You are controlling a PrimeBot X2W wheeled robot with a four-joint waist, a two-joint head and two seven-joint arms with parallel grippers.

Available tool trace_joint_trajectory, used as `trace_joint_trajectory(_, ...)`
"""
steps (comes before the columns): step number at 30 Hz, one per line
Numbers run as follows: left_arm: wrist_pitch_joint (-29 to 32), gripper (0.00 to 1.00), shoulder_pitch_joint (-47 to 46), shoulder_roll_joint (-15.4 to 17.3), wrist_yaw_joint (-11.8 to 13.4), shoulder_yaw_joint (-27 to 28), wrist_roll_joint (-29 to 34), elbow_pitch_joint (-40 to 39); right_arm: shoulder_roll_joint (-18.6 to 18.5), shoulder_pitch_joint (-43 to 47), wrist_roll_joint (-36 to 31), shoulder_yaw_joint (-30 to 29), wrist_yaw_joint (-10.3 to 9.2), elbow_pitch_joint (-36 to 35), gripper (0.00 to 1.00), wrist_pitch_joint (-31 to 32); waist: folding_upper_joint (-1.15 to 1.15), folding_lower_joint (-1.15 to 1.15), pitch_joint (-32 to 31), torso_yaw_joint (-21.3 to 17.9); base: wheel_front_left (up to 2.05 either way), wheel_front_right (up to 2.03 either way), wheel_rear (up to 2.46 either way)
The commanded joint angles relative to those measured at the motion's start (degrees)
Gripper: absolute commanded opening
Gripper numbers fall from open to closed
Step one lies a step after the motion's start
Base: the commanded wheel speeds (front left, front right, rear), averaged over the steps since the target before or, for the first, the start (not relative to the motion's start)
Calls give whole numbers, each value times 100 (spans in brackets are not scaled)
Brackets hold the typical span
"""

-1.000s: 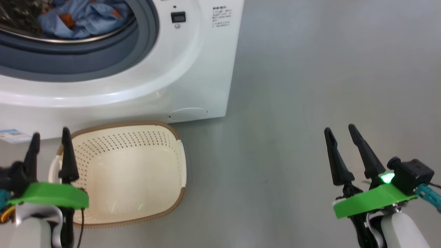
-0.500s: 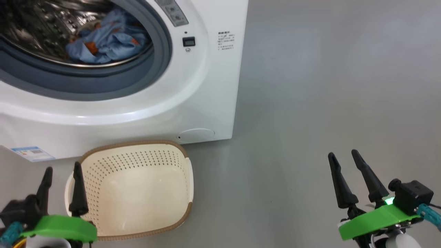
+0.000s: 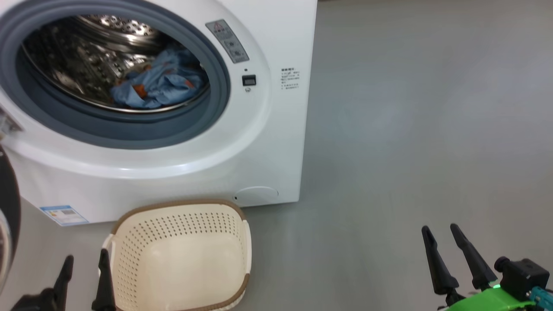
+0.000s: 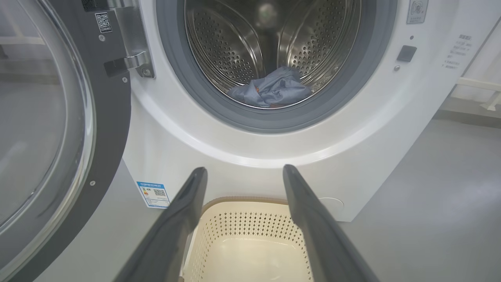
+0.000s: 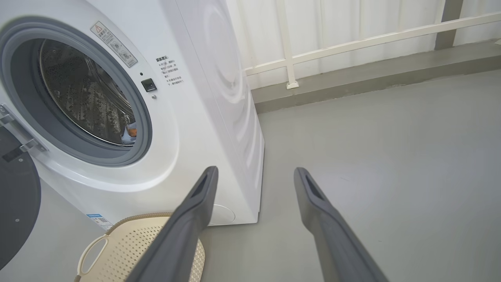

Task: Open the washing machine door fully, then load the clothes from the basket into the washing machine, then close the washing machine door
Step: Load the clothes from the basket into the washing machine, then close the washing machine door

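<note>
The white washing machine stands with its door swung wide open to the left; the door's black rim shows at the head view's left edge. Light-blue clothes lie in the steel drum, also seen as a blue heap in the left wrist view. On the floor before the machine sits the cream basket, nothing inside it. My left gripper is open beside the basket's left rim. My right gripper is open over bare floor, far right of the machine.
Grey floor spreads to the right of the machine. A white railing and a low grey kerb run along the back in the right wrist view. A blue label sticker sits low on the machine's front.
The head camera has tilted up, so machine, basket and both grippers sit lower in the picture and the whole drum opening shows. Both grippers stay open.
</note>
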Motion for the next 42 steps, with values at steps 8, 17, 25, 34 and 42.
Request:
trace_joint_trajectory(8, -33, 100, 422, 38, -9, 186, -77, -335, -124, 292, 57, 119, 8, -139, 100, -28, 0, 0, -449, 62, 0, 0, 0)
trace_joint_trajectory(17, -33, 100, 528, 60, -9, 172, -124, -467, -130, 342, 57, 86, 8, -170, 100, -28, 0, 0, -506, 44, 0, 0, 0)
trace_joint_trajectory(25, -33, 100, 545, 54, -9, 153, -130, -531, -143, 362, 57, 67, 8, -195, 100, -28, 0, 0, -504, 41, 0, 0, 0)
trace_joint_trajectory(34, -33, 100, 537, 64, -9, 141, -123, -563, -145, 356, 51, 66, 8, -205, 100, -28, 0, 0, -475, 44, 0, 0, 0)
trace_joint_trajectory(42, -33, 100, 538, 69, -9, 129, -135, -597, -123, 359, 41, 56, 8, -215, 100, -28, 0, 0, -433, 52, -10, 10, 0)
